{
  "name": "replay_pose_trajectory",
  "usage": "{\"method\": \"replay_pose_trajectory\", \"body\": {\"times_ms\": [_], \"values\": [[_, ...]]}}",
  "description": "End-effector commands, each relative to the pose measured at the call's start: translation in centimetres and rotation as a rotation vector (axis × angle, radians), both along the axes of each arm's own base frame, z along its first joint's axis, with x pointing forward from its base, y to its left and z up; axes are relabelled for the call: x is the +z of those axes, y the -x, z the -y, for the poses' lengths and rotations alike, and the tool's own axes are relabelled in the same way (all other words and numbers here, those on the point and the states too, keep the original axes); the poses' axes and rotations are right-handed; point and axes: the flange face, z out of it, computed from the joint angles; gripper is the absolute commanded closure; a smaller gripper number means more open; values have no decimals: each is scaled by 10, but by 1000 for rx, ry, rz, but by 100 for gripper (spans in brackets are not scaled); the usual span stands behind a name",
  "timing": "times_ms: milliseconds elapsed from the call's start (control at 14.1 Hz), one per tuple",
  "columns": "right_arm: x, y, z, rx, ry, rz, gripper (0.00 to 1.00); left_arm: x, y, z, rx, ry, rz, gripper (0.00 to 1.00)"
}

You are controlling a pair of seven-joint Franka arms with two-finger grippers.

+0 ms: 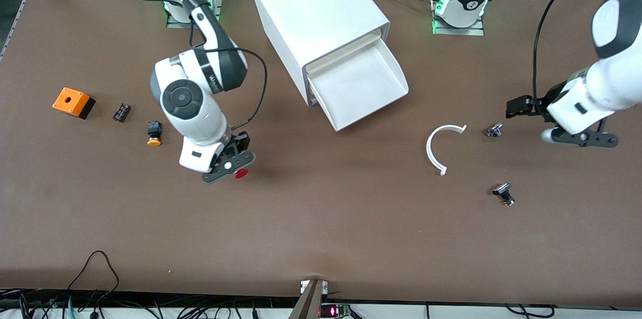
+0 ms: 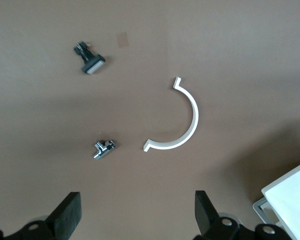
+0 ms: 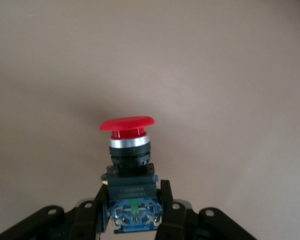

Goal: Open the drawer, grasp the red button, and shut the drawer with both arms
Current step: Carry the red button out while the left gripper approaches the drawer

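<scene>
Objects sit along the brown table point(image 1: 321, 228): toward the right arm's end an orange box point(image 1: 73, 102), a small black part point(image 1: 121, 112) and an orange-capped button point(image 1: 154, 133). Next comes the right gripper point(image 1: 235, 161), up over bare table, fingers point(image 3: 92, 215) clamped on the blue-and-black body of the red-capped button point(image 3: 128, 165). At mid-table the white cabinet point(image 1: 313, 18) has its drawer point(image 1: 358, 86) pulled out. Nearer the left arm's end lie a white curved strip point(image 1: 437, 147), a small metal part point(image 1: 494, 130) and a black-and-metal part point(image 1: 504, 193). The left gripper point(image 1: 521, 107) hangs over the table there, fingers point(image 2: 70, 212) spread and holding nothing.
</scene>
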Motion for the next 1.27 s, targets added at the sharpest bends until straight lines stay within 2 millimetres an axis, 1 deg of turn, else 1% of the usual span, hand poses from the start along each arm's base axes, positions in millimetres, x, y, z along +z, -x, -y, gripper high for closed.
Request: {"method": "replay_pose_trajectory", "body": {"times_ms": [0, 142, 212, 283, 354, 425, 496, 567, 637, 708, 779, 850, 921, 992, 1204], "values": [[-14, 7, 46, -116, -17, -11, 71, -6, -1, -1, 9, 1, -18, 0], [-36, 7, 75, -153, -1, -52, 71, -4, -1, 2, 40, 18, -15, 0], [-51, 10, 93, -181, 4, -73, 71, -4, -2, 9, 86, 27, -17, 0], [-62, 12, 106, -198, 3, -73, 71, -7, 0, 23, 135, 23, -28, 0], [-75, 18, 115, -211, 4, -86, 71, -9, 0, 38, 183, 11, -34, 0], [-85, 25, 121, -221, 9, -103, 71, -13, 1, 57, 226, -1, -33, 0], [-95, 33, 128, -235, 15, -124, 71, -18, 3, 71, 263, -8, -35, 0], [-101, 40, 139, -267, 17, -132, 71, -26, 6, 84, 302, -14, -40, 0], [-105, 48, 149, -289, 15, -130, 71, -34, 10, 103, 347, -17, -29, 0], [-112, 54, 154, -295, 13, -129, 71, -43, 13, 117, 383, -18, -21, 0], [-119, 58, 161, -307, 12, -129, 71, -54, 18, 136, 414, -18, -7, 0], [-126, 63, 171, -338, 10, -128, 71, -71, 24, 149, 451, -24, 1, 0], [-130, 68, 176, -347, 11, -130, 71, -85, 28, 155, 477, -21, 12, 0], [-130, 72, 183, -358, 11, -133, 71, -95, 32, 163, 485, -7, 32, 0], [-130, 85, 199, -381, 16, -150, 71, -143, 49, 181, 536, 28, 80, 0]]}}
